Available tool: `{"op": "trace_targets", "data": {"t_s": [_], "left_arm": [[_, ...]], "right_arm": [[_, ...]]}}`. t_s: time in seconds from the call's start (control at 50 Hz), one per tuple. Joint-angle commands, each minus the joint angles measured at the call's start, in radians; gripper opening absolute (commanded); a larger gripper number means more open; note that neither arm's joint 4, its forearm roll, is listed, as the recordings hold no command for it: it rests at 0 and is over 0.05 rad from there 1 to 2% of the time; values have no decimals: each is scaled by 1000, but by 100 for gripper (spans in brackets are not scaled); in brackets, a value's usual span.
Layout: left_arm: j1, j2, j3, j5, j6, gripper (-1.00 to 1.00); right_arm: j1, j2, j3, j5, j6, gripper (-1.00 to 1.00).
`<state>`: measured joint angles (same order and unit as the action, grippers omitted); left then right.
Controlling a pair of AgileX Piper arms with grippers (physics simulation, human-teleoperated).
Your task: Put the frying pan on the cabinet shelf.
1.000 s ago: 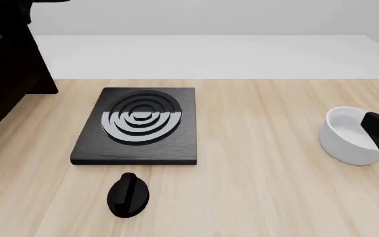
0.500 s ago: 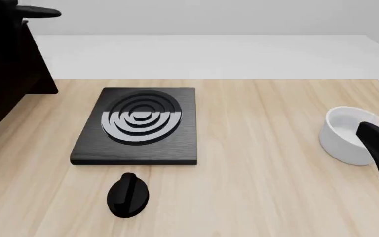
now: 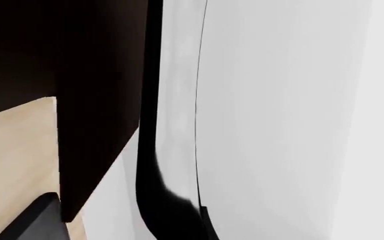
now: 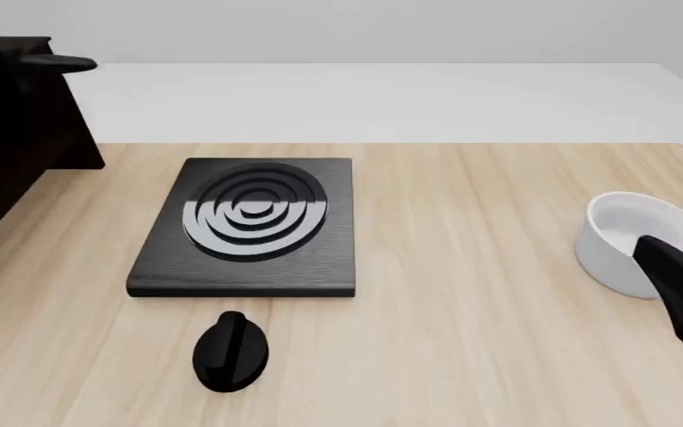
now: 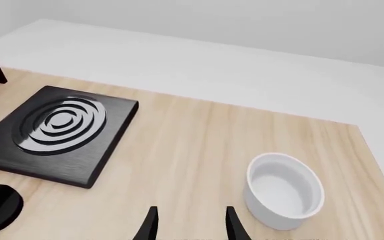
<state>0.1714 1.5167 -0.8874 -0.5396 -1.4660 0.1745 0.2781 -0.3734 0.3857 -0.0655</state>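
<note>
Only the frying pan's thin black handle shows in the front view, sticking out to the right near the top of the dark cabinet at the far left. The pan's round body and my left gripper merge with that dark mass there, and the cabinet shelf itself cannot be made out. In the left wrist view a long black edge of the pan runs close to the camera beside the cabinet's wall. Far off at the table's right, my right gripper is open and empty.
A flat black stove plate with a ring pattern lies left of the table's middle. A small black knob sits in front of it. A white bowl stands at the right edge, just beyond my right gripper.
The pan's handle has come down at the cabinet's top and shifted slightly left. My right arm has moved a little leftward and down in front of the bowl.
</note>
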Motion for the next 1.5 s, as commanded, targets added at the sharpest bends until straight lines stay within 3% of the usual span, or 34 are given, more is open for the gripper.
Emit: {"op": "trace_targets", "data": {"t_s": [0.02, 0.44, 0.8, 0.82, 0.88, 1.32, 1.5], "left_arm": [[41, 35, 39, -90, -2, -100], [60, 111, 91, -178, -25, -100], [52, 40, 69, -108, 3, -100], [55, 43, 69, -110, 1, 100], [53, 38, 69, -102, 7, 100], [27, -36, 102, -86, 39, 100], [11, -78, 157, -109, 47, 100]], "right_arm": [[0, -1, 25, -12, -16, 100], [-4, -6, 64, -27, -17, 100], [-3, -1, 74, -38, -15, 100], [-3, -2, 73, -37, -15, 100], [-13, -8, 75, -32, -35, 100], [-13, -16, 81, -29, -26, 100], [-16, -17, 84, -29, -25, 100]]}}
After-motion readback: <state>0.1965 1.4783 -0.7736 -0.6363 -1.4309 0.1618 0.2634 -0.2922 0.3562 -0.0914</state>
